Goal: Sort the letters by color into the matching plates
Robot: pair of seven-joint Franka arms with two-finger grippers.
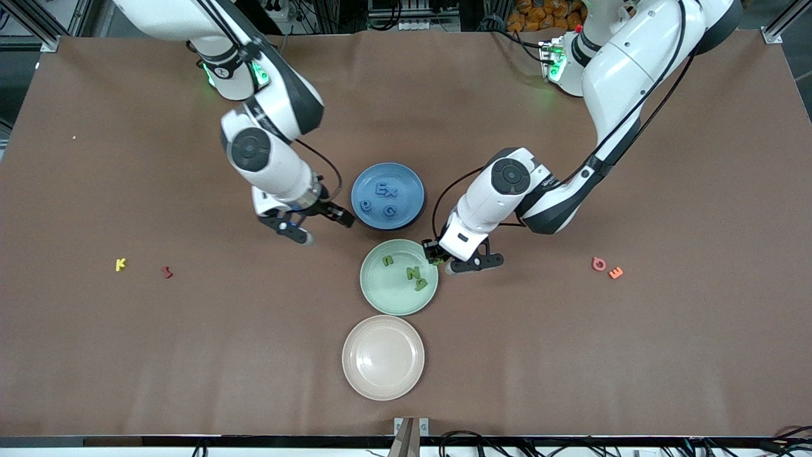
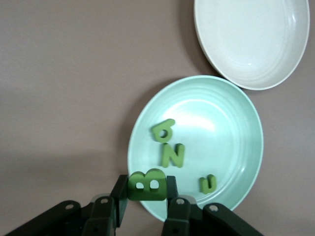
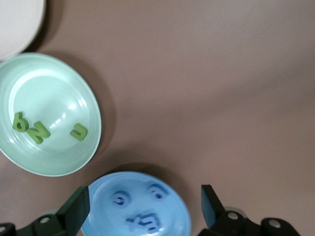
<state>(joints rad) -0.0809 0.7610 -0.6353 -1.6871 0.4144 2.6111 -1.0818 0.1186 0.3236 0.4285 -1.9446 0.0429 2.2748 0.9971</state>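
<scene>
Three plates; four blue letters, four green (one in claw), four others.

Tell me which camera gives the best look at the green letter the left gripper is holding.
The left wrist view: the green letter B sits large and clear between the left gripper fingers, over the green plate rim. The front view shows only a dark speck of it under the wrist. The right wrist view does not show it.
</scene>
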